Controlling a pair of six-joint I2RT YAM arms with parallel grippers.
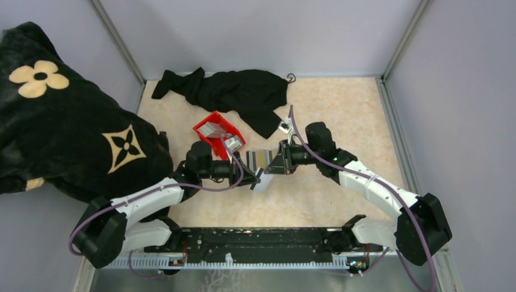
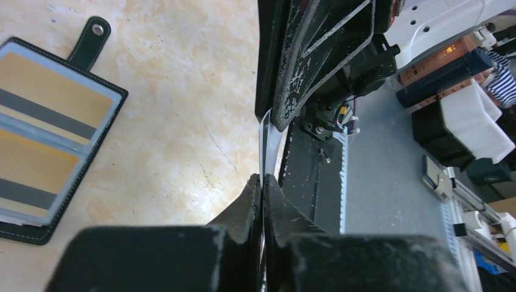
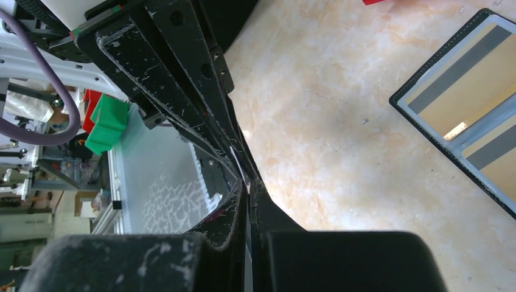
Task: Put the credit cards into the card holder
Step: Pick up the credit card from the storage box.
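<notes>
On the table (image 1: 341,121), the card holder (image 1: 258,159) lies open, two tan-gold cards (image 2: 52,91) in its pockets. High above its near edge the left gripper (image 2: 262,182) and right gripper (image 3: 248,191) meet — both clamped on one grey-white card (image 2: 266,143), held between them.

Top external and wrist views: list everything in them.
blanket: one, black with tan flowers, far left
garment: one, black, table's far end
red bin: one, red, left of centre
bin cards: a few, grey-white, in the red bin
card holder: one, black, open on the table
sleeved cards: two, tan-gold, in the card holder
held card: one, grey-white, between both claws
table: one, marbled tan, under everything
left claw: one, black, shut on the held card
right claw: one, black, shut on the held card
</notes>
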